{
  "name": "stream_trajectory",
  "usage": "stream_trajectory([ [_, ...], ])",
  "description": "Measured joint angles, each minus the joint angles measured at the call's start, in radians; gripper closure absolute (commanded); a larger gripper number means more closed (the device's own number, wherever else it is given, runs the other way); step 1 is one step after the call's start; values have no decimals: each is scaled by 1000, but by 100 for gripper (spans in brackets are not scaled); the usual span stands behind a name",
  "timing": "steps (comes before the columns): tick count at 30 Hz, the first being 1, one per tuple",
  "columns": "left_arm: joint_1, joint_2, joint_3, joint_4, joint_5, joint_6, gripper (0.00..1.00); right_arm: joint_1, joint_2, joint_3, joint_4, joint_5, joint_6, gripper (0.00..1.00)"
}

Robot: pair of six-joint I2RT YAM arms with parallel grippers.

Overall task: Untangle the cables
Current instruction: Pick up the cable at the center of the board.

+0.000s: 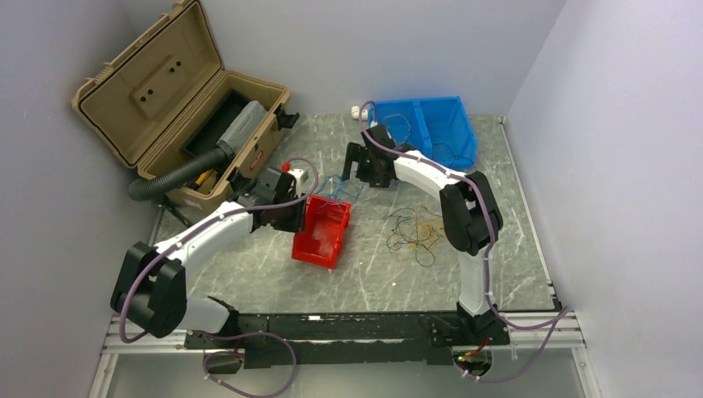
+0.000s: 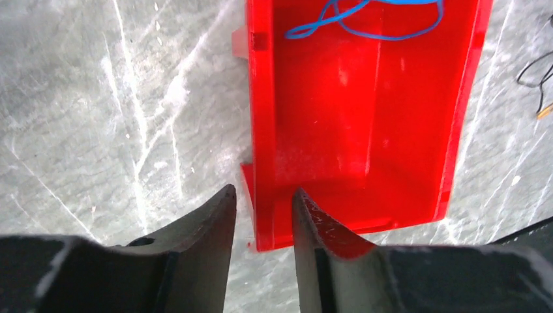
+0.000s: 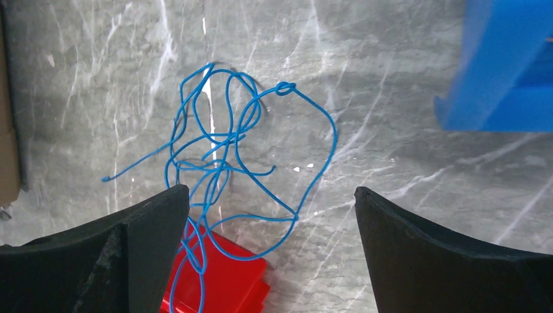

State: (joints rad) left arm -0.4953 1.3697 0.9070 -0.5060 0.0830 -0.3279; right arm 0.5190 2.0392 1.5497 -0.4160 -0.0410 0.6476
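A loose bunch of blue cables (image 3: 222, 143) lies on the marble table and trails over a corner of the red bin (image 3: 225, 287). In the top view this bunch (image 1: 340, 189) sits just past the red bin (image 1: 323, 232). One blue strand (image 2: 365, 19) lies inside the bin. A tangle of yellow, black and blue cables (image 1: 414, 232) lies to the bin's right. My right gripper (image 3: 269, 190) hovers wide open and empty over the blue bunch. My left gripper (image 2: 263, 191) straddles the bin's left wall (image 2: 262, 130), jaws narrowly apart, with a gap showing on the outer side.
An open tan toolbox (image 1: 182, 108) with a black corrugated hose (image 1: 178, 176) stands at the back left. A blue bin (image 1: 427, 128) holding a few thin wires stands at the back, behind the right gripper (image 1: 358, 170). Walls close in on both sides.
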Motion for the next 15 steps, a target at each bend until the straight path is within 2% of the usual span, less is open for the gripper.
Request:
stream_trajectory([
  [1,0,-6,-3,-9,1,-1,41,4,4,2,2,-7,0,0],
  [8,0,-84,-44,-61,-2,-8,21,32,16,-5,12,-29,11,0],
  [15,10,-209,-49,-95,-22,-10,13,79,22,-4,8,-19,6,0],
])
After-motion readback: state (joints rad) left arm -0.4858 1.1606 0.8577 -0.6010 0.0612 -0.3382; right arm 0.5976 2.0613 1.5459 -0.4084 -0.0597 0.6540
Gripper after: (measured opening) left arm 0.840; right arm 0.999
